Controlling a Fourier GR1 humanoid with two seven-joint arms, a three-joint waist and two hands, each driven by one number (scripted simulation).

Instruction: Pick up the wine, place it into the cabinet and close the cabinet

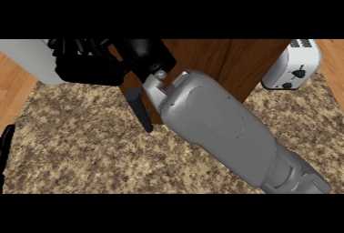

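Head view: black right hand (144,53) at brown wood cabinet (225,63), speckled counter (87,154); grip unclear

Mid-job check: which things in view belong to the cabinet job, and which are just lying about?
Job: dark brown wooden cabinet; black right hand up at its left side. The wine bottle is not visible.
Lying about: white toaster at back right; pale grey panel at back left.
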